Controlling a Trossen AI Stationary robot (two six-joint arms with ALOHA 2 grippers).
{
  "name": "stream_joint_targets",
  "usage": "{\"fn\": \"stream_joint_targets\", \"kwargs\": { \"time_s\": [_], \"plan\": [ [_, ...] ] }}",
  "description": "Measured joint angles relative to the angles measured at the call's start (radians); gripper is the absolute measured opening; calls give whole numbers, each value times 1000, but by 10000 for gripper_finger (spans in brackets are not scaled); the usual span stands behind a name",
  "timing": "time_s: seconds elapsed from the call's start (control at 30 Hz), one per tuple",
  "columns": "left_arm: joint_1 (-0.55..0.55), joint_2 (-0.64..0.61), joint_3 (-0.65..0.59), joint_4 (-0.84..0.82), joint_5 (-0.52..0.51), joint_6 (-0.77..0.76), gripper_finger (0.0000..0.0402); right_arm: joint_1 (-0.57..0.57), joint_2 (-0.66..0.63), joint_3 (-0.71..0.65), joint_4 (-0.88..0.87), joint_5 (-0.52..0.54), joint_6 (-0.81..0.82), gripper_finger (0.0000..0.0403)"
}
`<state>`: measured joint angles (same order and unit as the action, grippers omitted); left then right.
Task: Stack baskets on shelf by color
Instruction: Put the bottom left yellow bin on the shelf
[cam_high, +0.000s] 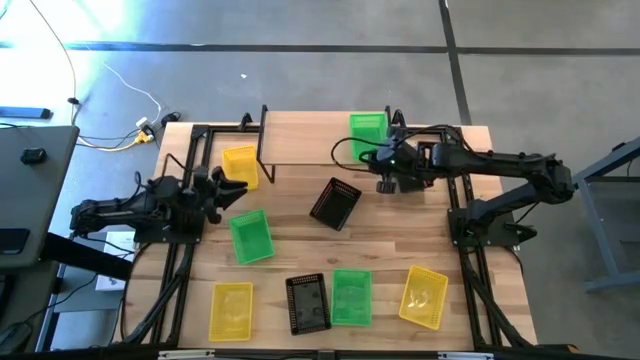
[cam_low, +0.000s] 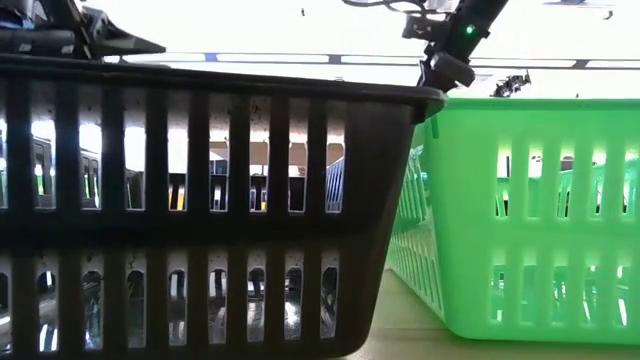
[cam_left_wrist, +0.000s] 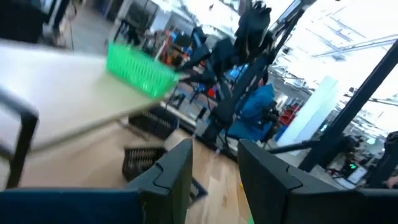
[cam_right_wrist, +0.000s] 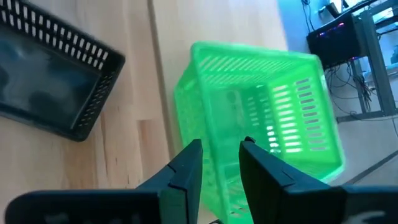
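The shelf stands at the far edge of the surface, between the two arms. One green basket sits on the right end of the shelf top.

The right end effector is positioned just in front of the shelf, close to that green basket. In the right wrist view its two fingers stand a short way apart with the basket's near wall directly behind them; whether they are clamped on the rim cannot be told.

The left end effector is positioned at the left side of the surface, beside a yellow basket that lies just in front of the shelf's left end. In the left wrist view its fingers are apart and nothing is visible between them.

A black basket lies tilted near the middle of the surface, below the shelf. A second green basket lies left of centre, near the left end effector.

Along the near edge lie four baskets in a row: a yellow one, a black one, a green one touching it, and a yellow one at the right.

In the low view, the near black basket and green basket fill the frame side by side.
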<state>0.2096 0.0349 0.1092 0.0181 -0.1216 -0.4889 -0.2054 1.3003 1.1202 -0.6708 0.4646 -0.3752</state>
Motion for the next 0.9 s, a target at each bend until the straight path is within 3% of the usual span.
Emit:
{"fn": "stream_joint_targets", "kwargs": {
  "time_s": [0.13, 0.3, 0.57, 0.9],
  "plan": [
    [0, 0, 67, -79, -33, 67, 117, 0, 0, 56, 0, -2, 9, 93],
    [0, 19, 179, -293, -70, 124, 117, 0, 0, 124, -5, -3, 12, 93],
    [0, 164, 343, -512, -98, 179, 117, 0, 0, 197, -4, -4, 53, 93],
    [-1, 499, 583, -702, 100, 188, 117, 5, 0, 209, 1, -4, 94, 93]
  ]
}}
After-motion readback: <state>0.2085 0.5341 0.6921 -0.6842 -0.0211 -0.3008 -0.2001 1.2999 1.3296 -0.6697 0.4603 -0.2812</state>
